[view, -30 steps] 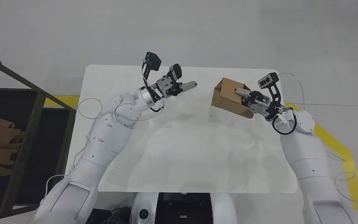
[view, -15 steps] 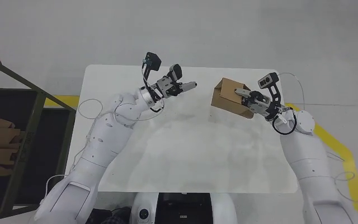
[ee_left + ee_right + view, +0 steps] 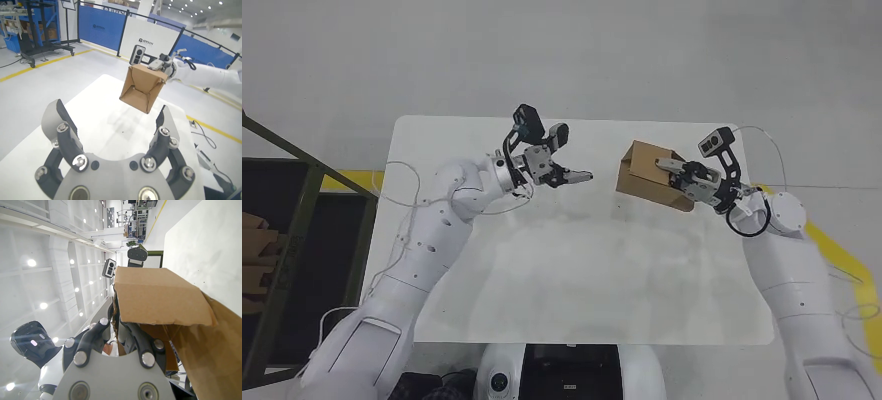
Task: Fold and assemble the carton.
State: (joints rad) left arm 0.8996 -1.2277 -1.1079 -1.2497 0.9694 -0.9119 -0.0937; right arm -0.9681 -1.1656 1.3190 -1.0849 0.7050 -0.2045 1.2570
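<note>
A brown cardboard carton (image 3: 652, 172) hangs above the white table (image 3: 572, 270) at its far right. Its open end (image 3: 137, 98) faces the left arm and the inside shows folded flaps. My right gripper (image 3: 674, 170) is shut on one wall of the carton (image 3: 162, 296), with a finger on each side of the cardboard edge (image 3: 115, 311). My left gripper (image 3: 577, 176) is open and holds nothing; it hovers over the far middle of the table, a short way from the carton's open end. Its two black-padded fingers (image 3: 64, 115) stand wide apart.
A dark metal rack (image 3: 277, 230) with cardboard pieces stands off the table's left side. Yellow floor tape (image 3: 352, 180) runs beside both table ends. A cable (image 3: 767, 145) lies near the table's far right corner.
My left arm has turned its wrist and moved its gripper slightly right and nearer, toward the carton. The right gripper has tilted a little with the carton still in it.
</note>
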